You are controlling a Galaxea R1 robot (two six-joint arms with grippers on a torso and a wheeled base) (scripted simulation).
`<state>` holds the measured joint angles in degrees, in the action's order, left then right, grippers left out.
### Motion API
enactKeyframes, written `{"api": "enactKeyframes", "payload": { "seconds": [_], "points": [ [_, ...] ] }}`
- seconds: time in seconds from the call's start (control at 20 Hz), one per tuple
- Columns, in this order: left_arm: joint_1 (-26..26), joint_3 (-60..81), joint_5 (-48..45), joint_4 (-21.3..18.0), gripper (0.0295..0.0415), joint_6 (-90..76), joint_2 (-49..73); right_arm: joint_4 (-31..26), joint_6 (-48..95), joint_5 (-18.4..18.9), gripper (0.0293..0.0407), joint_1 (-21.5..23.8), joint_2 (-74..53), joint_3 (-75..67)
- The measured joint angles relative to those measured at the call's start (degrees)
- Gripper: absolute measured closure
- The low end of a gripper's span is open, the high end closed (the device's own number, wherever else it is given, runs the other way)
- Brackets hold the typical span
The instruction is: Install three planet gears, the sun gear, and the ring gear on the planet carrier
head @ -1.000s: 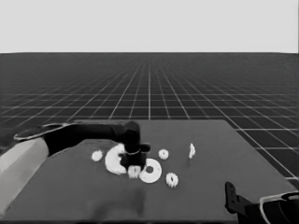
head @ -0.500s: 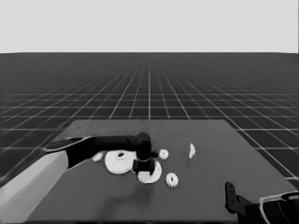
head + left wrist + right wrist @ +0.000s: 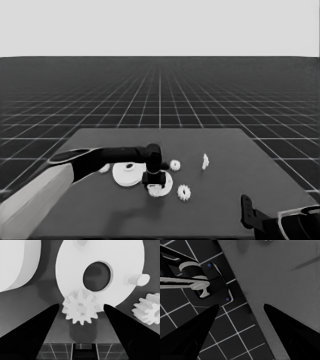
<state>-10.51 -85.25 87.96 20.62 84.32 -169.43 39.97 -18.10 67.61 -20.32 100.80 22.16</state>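
left wrist view: a planet gear [image 3: 80, 309] sits on a peg at the smaller round part's [image 3: 100, 270] rim, between the left gripper's [image 3: 81, 312] spread, untouching fingers. half a second ago the gripper reached this spot; one gear looks seated. larger round part [image 3: 127, 173] lies alongside; right gripper [image 3: 241, 312] parked off the table corner, fingers apart.

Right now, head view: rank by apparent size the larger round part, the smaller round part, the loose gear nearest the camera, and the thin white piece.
1. larger round part
2. smaller round part, partly hidden under the left tool
3. loose gear nearest the camera
4. thin white piece
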Motion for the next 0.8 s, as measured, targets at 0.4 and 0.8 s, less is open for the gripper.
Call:
{"api": "enactKeyframes", "payload": {
  "seconds": [0.4, 0.8],
  "points": [
    [6.08, 4.43, 1.63, -6.04, 0.0326, 3.13, 0.92, 0.0, 0.0, 0.0, 0.0315, 0.0, 0.0, 0.0],
    [9.74, 5.56, 1.79, -9.65, 0.0326, 4.06, 1.06, 0.0, 0.0, 0.0, 0.0315, 0.0, 0.0, 0.0]
  ]
}}
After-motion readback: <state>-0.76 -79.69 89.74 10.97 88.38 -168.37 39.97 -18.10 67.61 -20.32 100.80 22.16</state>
